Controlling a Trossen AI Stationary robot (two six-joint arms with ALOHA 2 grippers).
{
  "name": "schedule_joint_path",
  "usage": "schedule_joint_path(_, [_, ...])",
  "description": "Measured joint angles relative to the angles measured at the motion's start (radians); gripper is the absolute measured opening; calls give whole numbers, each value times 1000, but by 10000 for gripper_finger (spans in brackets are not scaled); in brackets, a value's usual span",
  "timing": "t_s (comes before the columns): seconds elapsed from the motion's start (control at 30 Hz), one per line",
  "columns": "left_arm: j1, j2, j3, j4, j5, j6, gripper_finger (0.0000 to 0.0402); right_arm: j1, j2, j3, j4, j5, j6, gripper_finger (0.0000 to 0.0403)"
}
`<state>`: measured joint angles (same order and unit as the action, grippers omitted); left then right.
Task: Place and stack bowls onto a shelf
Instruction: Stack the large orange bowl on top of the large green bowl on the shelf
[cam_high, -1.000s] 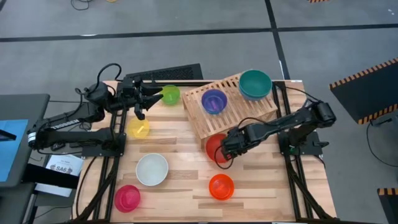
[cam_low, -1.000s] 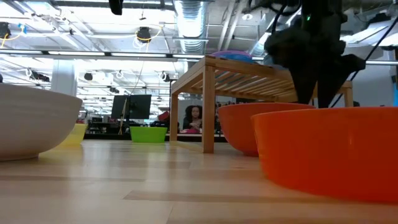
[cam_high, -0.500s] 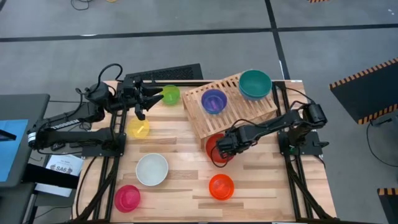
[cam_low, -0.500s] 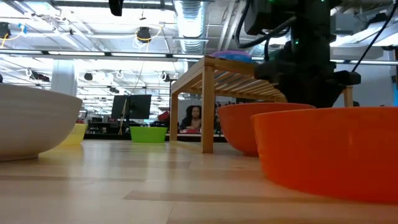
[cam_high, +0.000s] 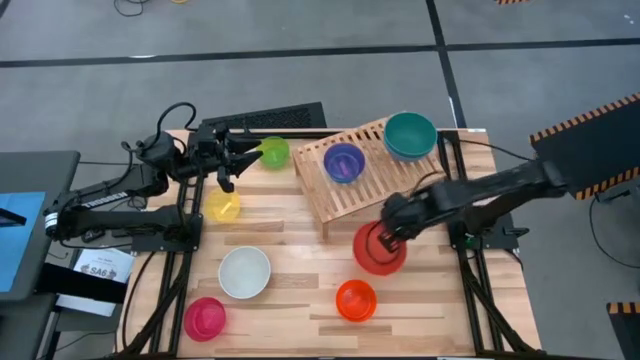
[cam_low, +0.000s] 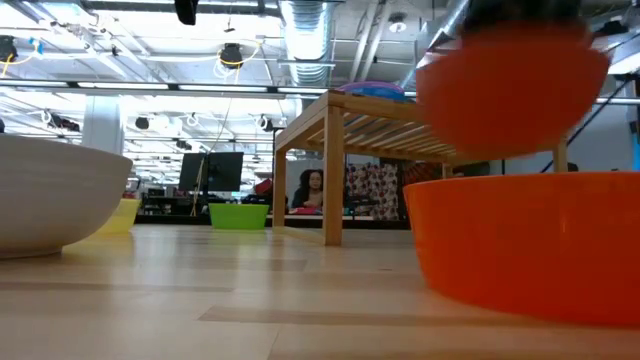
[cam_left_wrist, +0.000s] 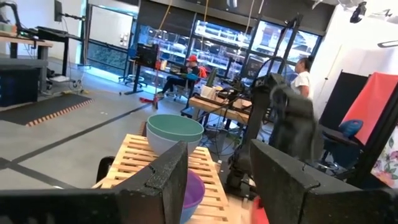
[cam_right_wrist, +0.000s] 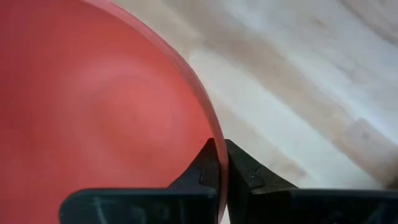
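Note:
My right gripper (cam_high: 388, 233) is shut on a red bowl (cam_high: 378, 252), which hangs in the air in front of the shelf (cam_high: 372, 180), above the table in the low view (cam_low: 510, 90). On the slatted wooden shelf sit a purple bowl (cam_high: 343, 162) and, at its far right corner, a teal bowl (cam_high: 410, 135). My left gripper (cam_high: 232, 165) stands open at the far left, beside a green bowl (cam_high: 273, 152), with nothing between its fingers (cam_left_wrist: 168, 180). My right gripper pinches the red bowl's rim (cam_right_wrist: 208, 121) on the bowl's far side, one finger inside the bowl and one outside. The fingers (cam_right_wrist: 239, 171) come from above, pointing down. The bowl is lifted clear of the table, its opening up.
Loose on the table are a yellow bowl (cam_high: 223, 207), a white bowl (cam_high: 244, 272), a pink bowl (cam_high: 204, 318) and an orange bowl (cam_high: 355, 300), the last just on the near side of the red one. A person sits in the room behind (cam_low: 312, 190).
My right gripper has shut on the red bowl's rim. It has gone up and toward the table's right and near edges, taking the bowl from its place by the shelf's front edge. The bowl is now lifted clear of the table.

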<state>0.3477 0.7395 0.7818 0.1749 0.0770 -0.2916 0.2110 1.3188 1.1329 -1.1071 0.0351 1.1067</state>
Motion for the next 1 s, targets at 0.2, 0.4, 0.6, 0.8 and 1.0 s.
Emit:
schedule_joint_path(0.2, [0,0,0,0,-11,0,157,-74,-177,194,0,127,6,25])
schedule_joint_path(0.4, [0,0,0,0,-10,0,157,-301,-199,461,-196,369,-113,25])
schedule_joint_path(0.6, [0,0,0,0,-10,-5,157,-659,-186,569,-394,327,-255,25])
schedule_joint_path(0.8, [0,0,0,0,-10,-2,157,-990,-137,567,-392,143,-426,25])
schedule_joint_path(1.0, [0,0,0,-2,-10,-6,157,-1173,-39,566,-370,-65,-553,25])
